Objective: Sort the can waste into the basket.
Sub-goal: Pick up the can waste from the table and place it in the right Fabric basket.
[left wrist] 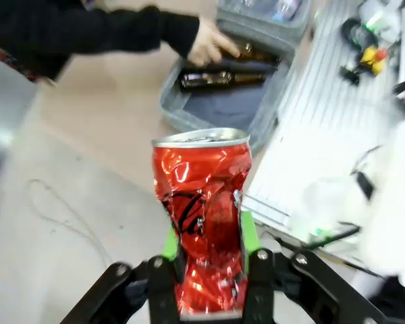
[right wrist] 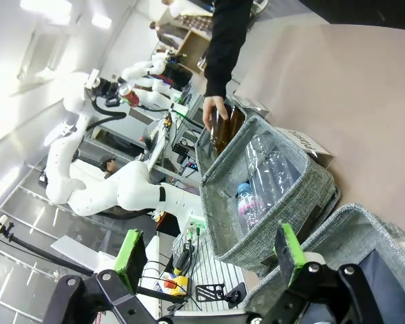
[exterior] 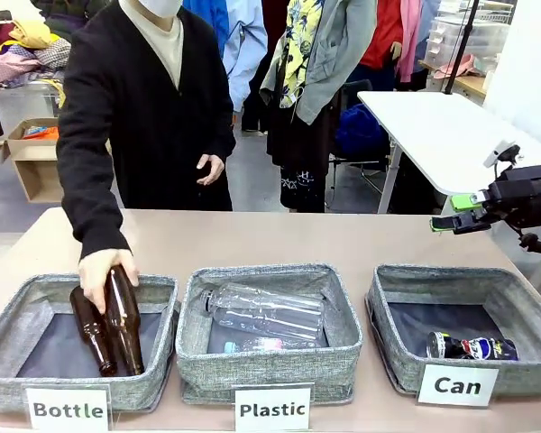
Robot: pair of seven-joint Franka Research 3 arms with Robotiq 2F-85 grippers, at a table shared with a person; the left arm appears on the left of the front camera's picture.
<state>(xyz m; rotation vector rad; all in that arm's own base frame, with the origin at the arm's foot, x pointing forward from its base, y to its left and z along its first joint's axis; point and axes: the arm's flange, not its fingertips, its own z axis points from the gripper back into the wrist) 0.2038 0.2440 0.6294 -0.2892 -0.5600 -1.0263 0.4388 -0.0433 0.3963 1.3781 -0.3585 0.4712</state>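
Grey woven fabric forms the basket [exterior: 523, 302] signed "Can" at the near right of the surface [exterior: 252, 239]; the black can [exterior: 472, 347] lies on its dark lining. The crushed red can [left wrist: 204, 216] is elsewhere, pinched upright between the green pads of the left pincer [left wrist: 209, 253]. The right pincer [right wrist: 212, 255] hangs spread wide and empty. Farther left, a person's hand [exterior: 104, 275] rests on two brown bottles [exterior: 113, 320] in the "Bottle" bin [exterior: 18, 316].
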